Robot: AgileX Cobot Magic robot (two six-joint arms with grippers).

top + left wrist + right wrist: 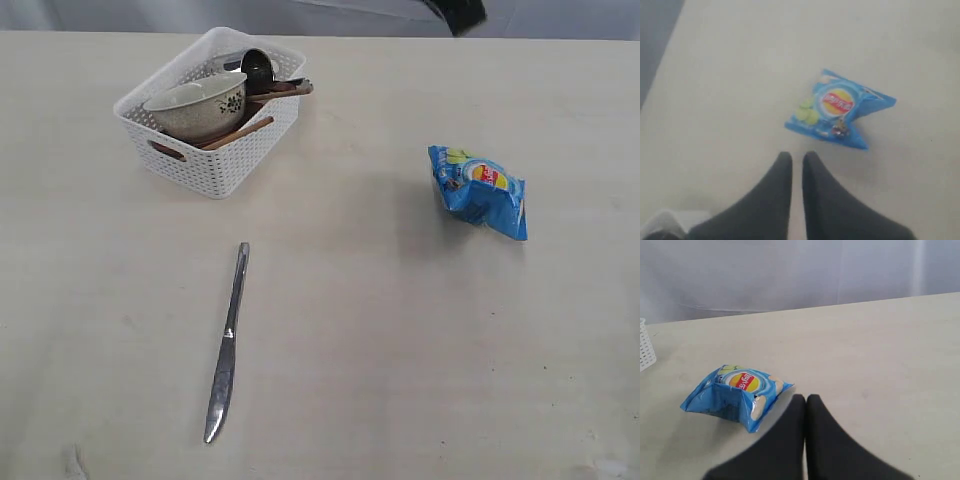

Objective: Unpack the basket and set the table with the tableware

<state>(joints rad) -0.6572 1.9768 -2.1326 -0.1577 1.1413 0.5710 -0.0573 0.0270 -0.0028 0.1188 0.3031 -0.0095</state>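
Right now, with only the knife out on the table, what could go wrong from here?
The bowl leans in the basket over the chopsticks, beside the spoon; lifting it might drag them out or tip the basket. The snack bag lies in front of the left gripper and right gripper; it could be grabbed by mistake, though it is not tableware.

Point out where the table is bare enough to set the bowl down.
Widest bare table lies between the knife and the snack bag. Also bare: left of the knife, and between basket and bag. Crowded only inside the basket, around the bowl.
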